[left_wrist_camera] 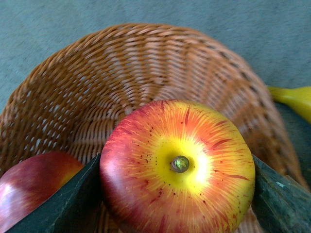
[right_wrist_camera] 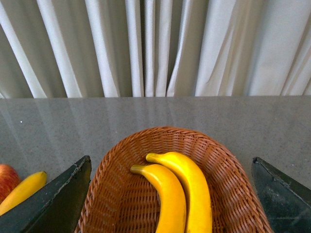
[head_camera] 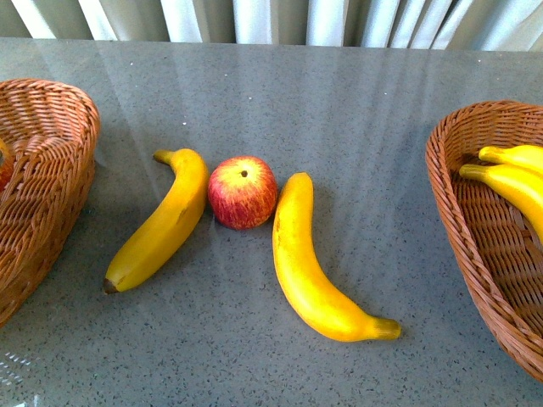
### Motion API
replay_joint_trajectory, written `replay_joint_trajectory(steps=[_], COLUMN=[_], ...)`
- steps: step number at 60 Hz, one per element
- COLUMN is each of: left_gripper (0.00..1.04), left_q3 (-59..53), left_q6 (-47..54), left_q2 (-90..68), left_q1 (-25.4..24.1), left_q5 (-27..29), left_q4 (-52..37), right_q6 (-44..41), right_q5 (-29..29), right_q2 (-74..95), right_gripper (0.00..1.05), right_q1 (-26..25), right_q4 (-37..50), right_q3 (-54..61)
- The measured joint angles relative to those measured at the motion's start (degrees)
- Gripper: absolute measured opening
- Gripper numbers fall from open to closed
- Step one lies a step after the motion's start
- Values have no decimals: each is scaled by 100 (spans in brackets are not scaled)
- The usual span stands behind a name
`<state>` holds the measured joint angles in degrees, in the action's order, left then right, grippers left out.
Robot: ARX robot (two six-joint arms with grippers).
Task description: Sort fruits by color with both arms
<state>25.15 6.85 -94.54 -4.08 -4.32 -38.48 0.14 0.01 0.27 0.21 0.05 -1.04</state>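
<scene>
Now | your left hand (left_wrist_camera: 177, 167) grips apple (left_wrist_camera: 160, 194) over basket (left_wrist_camera: 146, 63), second apple (left_wrist_camera: 34, 184) inside | right hand (right_wrist_camera: 170, 162) gapes, two bananas (right_wrist_camera: 182, 194) binned | tabletop (head_camera: 339, 102): third apple (head_camera: 243, 193), loose bananas (head_camera: 310, 263) pending.

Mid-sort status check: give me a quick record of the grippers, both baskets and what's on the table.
left gripper: shut on held apple, over left basket
left basket contents: second apple
right gripper: open, empty, above right basket
right basket contents: two bananas
table: table apple between two loose bananas
unsorted: three fruits
</scene>
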Motion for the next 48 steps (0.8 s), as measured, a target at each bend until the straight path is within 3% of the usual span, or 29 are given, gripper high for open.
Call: replay_joint_trajectory(steps=[9,18,31,48], left_gripper=[73,97,96,96], left_q3=[0,0,-35,17], left_q6=[-79,-92,-59,83], left_q2=[-44,-42,105,339], left_q1=[-46,-44,155,1257], left_q5=[-28,-79,-402,-516], left_q4=[-20,-44,-52,50], right_q6=[2,2,0,2], right_q5=[0,0,2,2], right_q2=[0,0,0,0], right_gripper=[96,96,96,96], right_q1=[0,0,0,0], right_q4=[0,0,0,0], right_q3=[0,0,0,0])
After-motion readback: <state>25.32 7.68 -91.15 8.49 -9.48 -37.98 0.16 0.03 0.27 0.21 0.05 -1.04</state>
